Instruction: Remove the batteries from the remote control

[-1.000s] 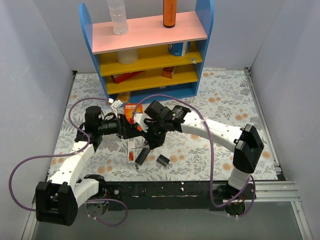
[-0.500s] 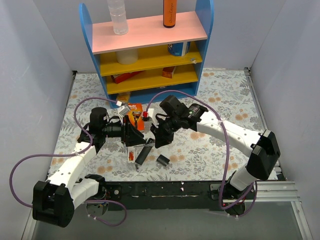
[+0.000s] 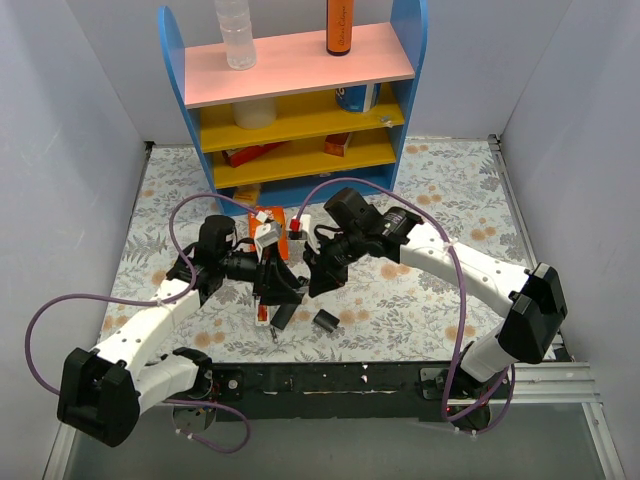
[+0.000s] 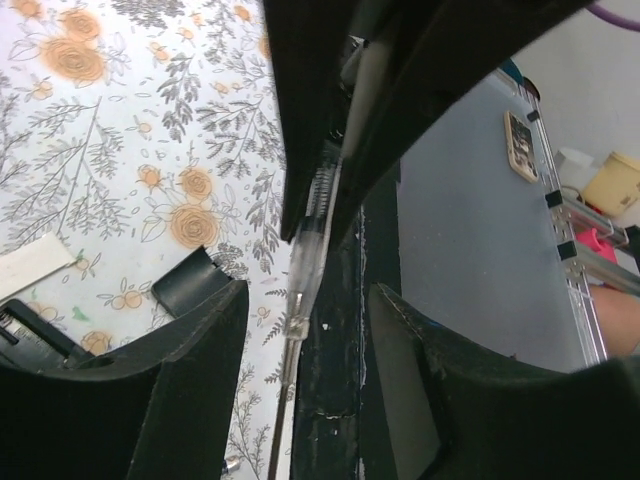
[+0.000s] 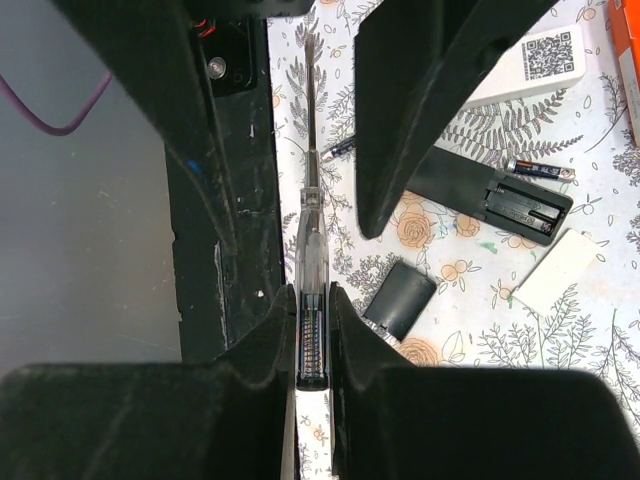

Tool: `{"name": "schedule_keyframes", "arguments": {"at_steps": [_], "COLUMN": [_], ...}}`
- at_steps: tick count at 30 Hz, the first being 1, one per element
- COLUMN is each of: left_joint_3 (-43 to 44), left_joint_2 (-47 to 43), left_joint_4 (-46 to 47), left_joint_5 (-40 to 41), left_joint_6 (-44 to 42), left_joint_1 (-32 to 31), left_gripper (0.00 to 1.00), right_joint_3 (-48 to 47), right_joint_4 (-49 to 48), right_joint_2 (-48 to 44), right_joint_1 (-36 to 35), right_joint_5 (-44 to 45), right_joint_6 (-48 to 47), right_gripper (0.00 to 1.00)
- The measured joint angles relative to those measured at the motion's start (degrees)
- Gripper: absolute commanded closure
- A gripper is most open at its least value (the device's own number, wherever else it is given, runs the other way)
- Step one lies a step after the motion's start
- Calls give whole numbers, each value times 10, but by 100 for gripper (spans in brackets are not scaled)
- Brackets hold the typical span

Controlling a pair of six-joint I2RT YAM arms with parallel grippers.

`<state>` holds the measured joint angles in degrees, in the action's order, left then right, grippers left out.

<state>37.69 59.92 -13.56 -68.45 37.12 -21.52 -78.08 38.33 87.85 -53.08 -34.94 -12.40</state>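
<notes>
The black remote (image 5: 465, 185) lies back up near the front edge, its battery compartment (image 5: 525, 212) uncovered; it also shows in the top view (image 3: 284, 313). One small battery (image 5: 540, 170) with a red-orange end lies loose beside it. A second small cylinder (image 5: 338, 150) lies nearer the edge. My right gripper (image 5: 312, 295) is shut on a clear-handled screwdriver (image 5: 311, 250), tip pointing at my left gripper. My left gripper (image 4: 308, 300) is open, its fingers on either side of that screwdriver (image 4: 308, 240) without touching it.
The black battery cover (image 5: 400, 300) lies right of the remote. A white box with a QR code (image 5: 530, 65) and a white card (image 5: 550, 285) lie close by. The black front rail (image 5: 220, 250) is just below. The shelf (image 3: 300, 110) stands behind, an orange package (image 3: 262, 220) before it.
My left gripper has swung right and nearer, closing in on the right gripper's screwdriver. My right gripper rose a little, then stayed nearly still.
</notes>
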Motion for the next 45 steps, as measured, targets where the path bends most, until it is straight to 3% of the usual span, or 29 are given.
{"name": "schedule_keyframes", "arguments": {"at_steps": [2,3,4,5,8,9,12,14,18,20,27,34,39,42,43,44,45], "left_joint_3": [1,3,4,5,7,8,9,5,-33,-53,-69,-80,-80,-80,-80,-80,-80], "left_joint_2": [0,0,2,3,15,18,22,22,-4,-19,-29,-40,-40,-40,-40,-40,-40], "left_joint_4": [-4,-6,-7,-8,-10,-9,10,43,173,225,379,473,486,488,488,488,488], "left_joint_5": [-2,-2,-2,-1,7,5,5,8,28,37,51,73,81,86,87,90,91], "left_joint_6": [-9,-13,-16,-20,-29,-31,-22,7,105,151,285,367,384,390,392,393,394], "left_joint_1": [-14,-22,-28,-32,-34,-35,-36,-37,-39,-38,-38,-38,-38,-38,-38,-38,-38], "left_gripper": [57,64,79,86,100,100,100,100,100,100,100,100,100,100,100,100,100], "right_joint_3": [0,0,0,0,0,0,8,39,156,214,269,289,291,292,292,292,292], "right_joint_4": [0,-1,-2,-4,-3,-1,-10,-50,-211,-296,-487,-592,-638,-648,-653,-656,-658], "right_joint_2": [0,0,0,0,-1,-1,-6,-26,-102,-142,-176,-180,-180,-180,-180,-180,-180], "right_joint_1": [2,3,5,7,9,11,22,38,85,110,129,129,129,129,129,129,129], "right_joint_5": [-3,-5,-6,-10,-25,-28,-37,-53,-100,-111,-118,-118,-118,-118,-118,-118,-118], "right_joint_6": [2,2,3,4,5,4,15,41,148,206,321,391,418,426,427,428,427], "right_gripper": [99,99,99,99,99,99,83,79,61,46,44,46,60,64,72,96,99]}}
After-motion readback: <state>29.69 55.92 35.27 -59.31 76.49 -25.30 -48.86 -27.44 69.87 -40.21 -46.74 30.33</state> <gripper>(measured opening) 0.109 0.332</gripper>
